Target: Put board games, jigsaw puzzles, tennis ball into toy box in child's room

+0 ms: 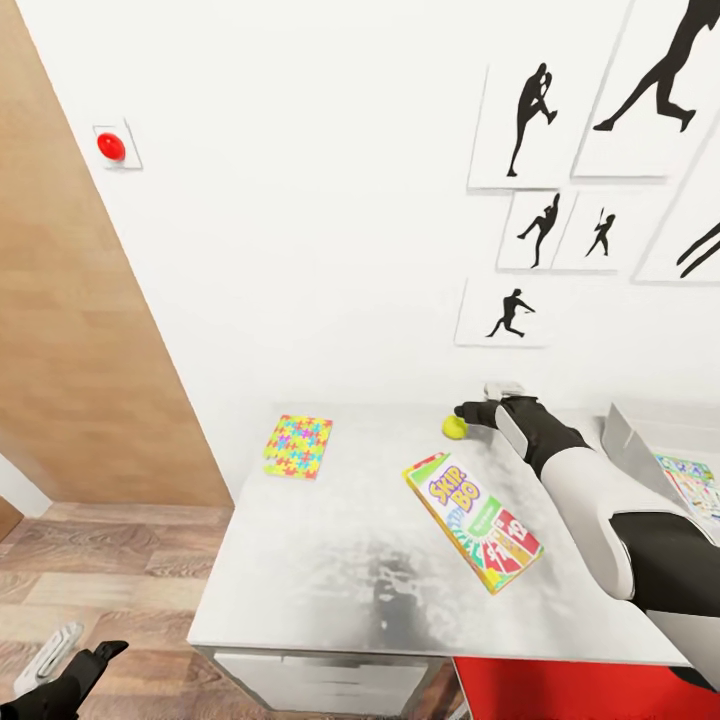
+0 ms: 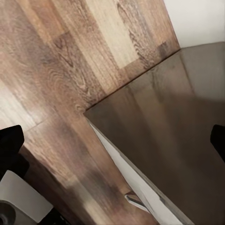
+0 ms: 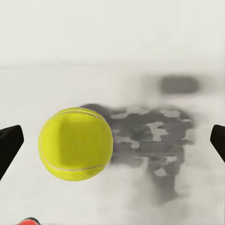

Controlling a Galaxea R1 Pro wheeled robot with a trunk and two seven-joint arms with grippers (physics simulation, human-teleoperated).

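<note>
Here, Skip-Bo board game [image 1: 473, 520] flat, long axis diagonal across table [image 1: 330, 590].

Yellow-green tennis ball [image 3: 75, 143]; multicoloured jigsaw puzzle [image 1: 298, 446]

Bench [image 1: 330, 570]: tennis ball [image 1: 455, 427] at rear; jigsaw puzzle [image 1: 298, 446] left of ball; board game [image 1: 472, 522] before ball; toy box [image 1: 650, 455] right.

1. A red round button [image 1: 111, 146] sits on the white wall [image 1: 300, 200], high to the left of the silhouette pictures [image 1: 540, 125].
2. A wooden panel [image 1: 70, 300] stands left of the wall.
3. Wood-plank floor [image 1: 110, 560] lies below the panel.
</note>
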